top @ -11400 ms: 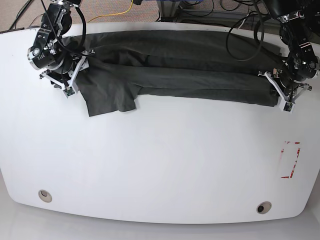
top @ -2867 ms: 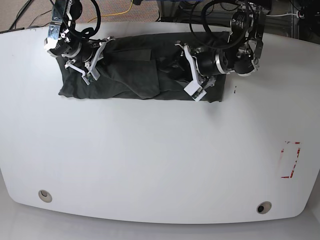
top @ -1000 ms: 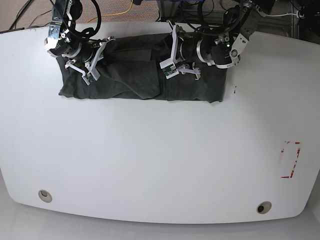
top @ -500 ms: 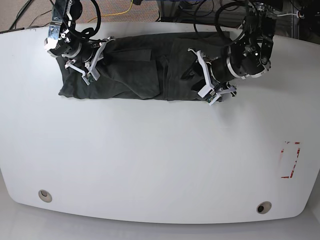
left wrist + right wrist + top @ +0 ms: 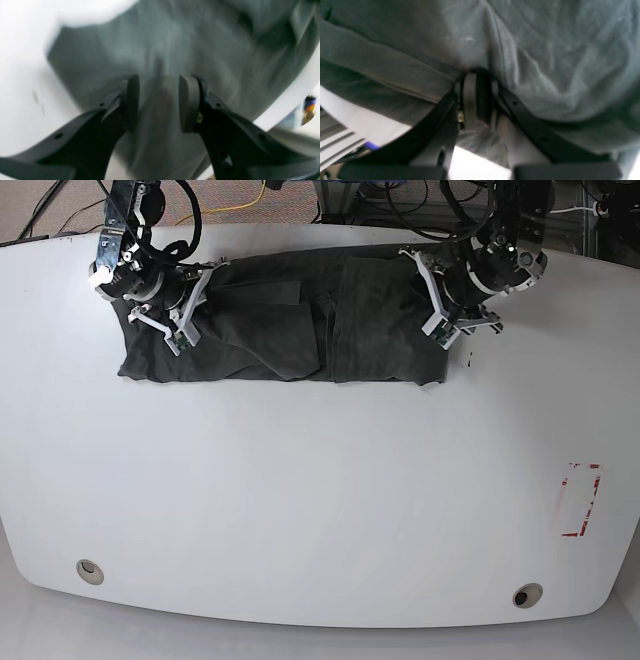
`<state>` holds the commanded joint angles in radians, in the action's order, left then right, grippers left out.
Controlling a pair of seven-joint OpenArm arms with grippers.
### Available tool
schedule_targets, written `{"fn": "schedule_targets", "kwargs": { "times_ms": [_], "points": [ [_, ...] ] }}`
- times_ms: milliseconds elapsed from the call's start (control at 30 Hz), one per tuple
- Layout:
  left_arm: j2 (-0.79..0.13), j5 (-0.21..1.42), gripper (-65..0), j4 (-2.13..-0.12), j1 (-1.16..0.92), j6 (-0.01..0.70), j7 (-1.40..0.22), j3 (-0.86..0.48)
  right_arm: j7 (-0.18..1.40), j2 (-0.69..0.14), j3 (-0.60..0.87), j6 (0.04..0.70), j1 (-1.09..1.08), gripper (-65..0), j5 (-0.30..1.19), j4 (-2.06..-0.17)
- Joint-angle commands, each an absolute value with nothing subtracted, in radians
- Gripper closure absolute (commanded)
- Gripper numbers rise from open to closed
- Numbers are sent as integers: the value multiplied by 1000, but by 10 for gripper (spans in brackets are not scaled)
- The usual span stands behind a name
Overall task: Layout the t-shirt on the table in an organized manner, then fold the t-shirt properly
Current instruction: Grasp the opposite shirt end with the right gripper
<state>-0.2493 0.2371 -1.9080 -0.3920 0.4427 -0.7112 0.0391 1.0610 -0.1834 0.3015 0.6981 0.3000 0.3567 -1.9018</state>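
Observation:
The dark grey t-shirt (image 5: 290, 320) lies as a wrinkled folded band along the far side of the white table (image 5: 320, 500). On the base view's left, my right gripper (image 5: 178, 330) rests at the shirt's left end. The right wrist view shows it (image 5: 477, 100) shut on a pinch of the shirt's cloth (image 5: 545, 50). My left gripper (image 5: 440, 320) hovers over the shirt's right end. In the blurred left wrist view it (image 5: 158, 102) is open, with the shirt (image 5: 175, 45) beneath and nothing between its pads.
A red tape rectangle (image 5: 580, 500) marks the table's right side. Two round grommet holes (image 5: 90, 570) (image 5: 527, 594) sit near the front edge. Cables (image 5: 400, 205) hang behind the far edge.
My left arm has stayed over the shirt's right end, now a little farther back. The right arm has stayed at the left end, still pinching cloth.

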Motion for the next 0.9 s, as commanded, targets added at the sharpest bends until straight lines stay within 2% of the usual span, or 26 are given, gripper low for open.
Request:
{"fn": "schedule_targets", "kwargs": {
  "times_ms": [233,300,433,533,567,633,667,700,900],
  "points": [
    [-275,242,-237,-1744,-361,443,-639,5,1061,-163,302,698,289,-78,447,-1997],
    [-275,243,-237,-1721,-344,443,-634,5,1063,-171,303,698,282,-105,507,-2012],
    [-275,243,-237,-1701,-332,443,-634,5,1104,-219,329,698,262,-246,639,-2014],
    [-275,243,-237,-1699,-332,443,-634,5,1139,-220,424,698,245,-369,713,-2011],
    [-277,243,-237,-1699,-332,443,-634,4,1158,-211,490,698,240,-449,739,-2011],
    [-277,243,-237,-1699,-332,444,-634,2,1181,-205,573,698,234,-542,768,-2009],
    [-283,243,-237,-1699,-332,444,-634,1,1198,-205,627,698,231,-620,782,-1998],
    [-292,243,-237,-1699,-332,444,-634,1,1211,-208,664,698,223,-650,792,-1983],
    [-306,243,-237,-1698,-331,444,-633,1,1348,-272,806,698,128,-650,811,-1785]
  ]
}}
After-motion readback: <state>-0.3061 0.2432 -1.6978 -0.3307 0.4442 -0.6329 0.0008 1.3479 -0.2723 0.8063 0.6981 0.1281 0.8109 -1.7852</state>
